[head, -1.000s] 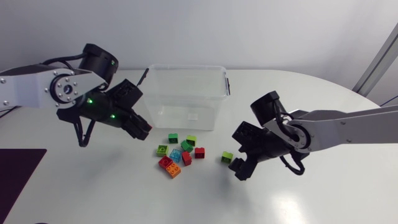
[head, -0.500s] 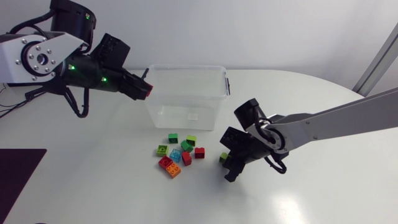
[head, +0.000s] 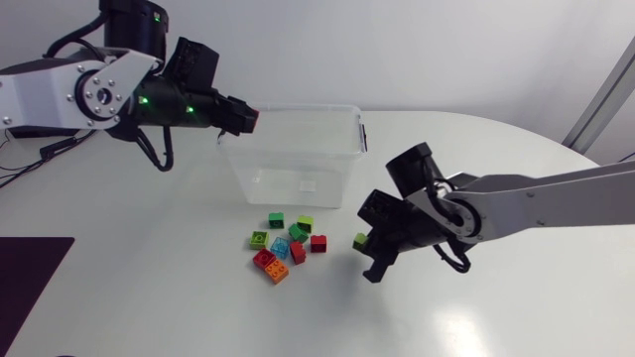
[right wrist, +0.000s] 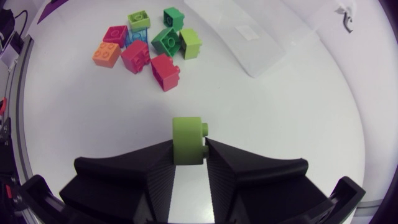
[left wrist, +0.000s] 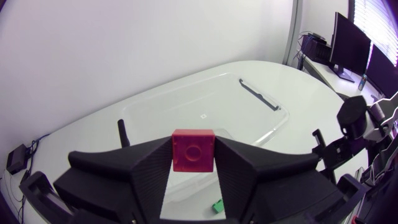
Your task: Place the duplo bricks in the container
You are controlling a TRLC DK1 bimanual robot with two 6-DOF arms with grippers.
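Observation:
A clear plastic container point(head: 298, 169) stands at the table's back middle. My left gripper point(head: 244, 119) is shut on a red brick point(head: 252, 121) at the container's left rim. In the left wrist view the red brick point(left wrist: 193, 150) sits between the fingers, above the container point(left wrist: 249, 99). My right gripper point(head: 368, 254) is shut on a light green brick point(head: 359, 240) to the right of the brick pile point(head: 286, 246). The right wrist view shows that green brick point(right wrist: 188, 140) pinched between the fingers, just over the table, with the pile point(right wrist: 149, 43) ahead.
Several loose bricks, green, red, orange and blue, lie in front of the container. A dark purple mat point(head: 30, 283) covers the table's front left corner. A black latch point(head: 363, 134) sticks out of the container's right side.
My left arm rose and swung right, carrying the red brick from beside the pile to the container's left rim. My right gripper closed on the light green brick.

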